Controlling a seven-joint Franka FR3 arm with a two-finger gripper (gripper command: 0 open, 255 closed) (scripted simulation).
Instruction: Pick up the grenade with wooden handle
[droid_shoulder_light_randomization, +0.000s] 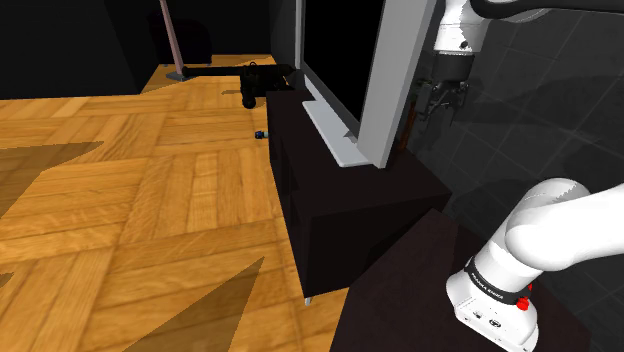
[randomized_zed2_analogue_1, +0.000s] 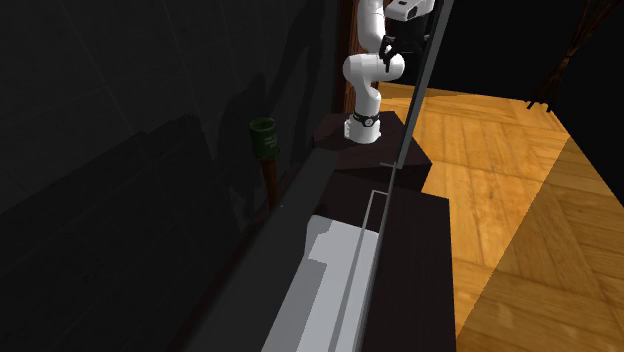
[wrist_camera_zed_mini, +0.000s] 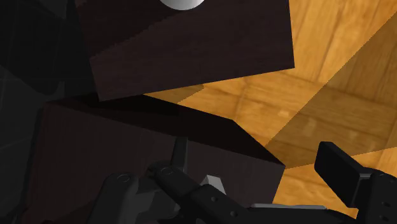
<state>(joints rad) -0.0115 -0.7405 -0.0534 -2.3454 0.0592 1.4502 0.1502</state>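
Observation:
The grenade (randomized_zed2_analogue_1: 264, 140) stands upright at the back of the dark cabinet (randomized_zed2_analogue_1: 420, 250), close to the wall and behind the flat screen. It has a dark green head on a brown wooden handle. My black gripper (droid_shoulder_light_randomization: 446, 98) hangs fingers-down behind the screen's edge, above the cabinet's end nearest the stand and apart from the grenade. In the wrist view my gripper (wrist_camera_zed_mini: 267, 191) is open, its fingers standing apart with nothing between them and the cabinet's corner and the wooden floor below.
A large flat screen (droid_shoulder_light_randomization: 345, 60) on a grey foot runs along the cabinet (droid_shoulder_light_randomization: 350, 205), leaving a narrow gap to the dark wall (droid_shoulder_light_randomization: 540, 110). On the parquet floor (droid_shoulder_light_randomization: 130, 190) beyond are a black object (droid_shoulder_light_randomization: 256, 86) and a pole stand (droid_shoulder_light_randomization: 173, 45).

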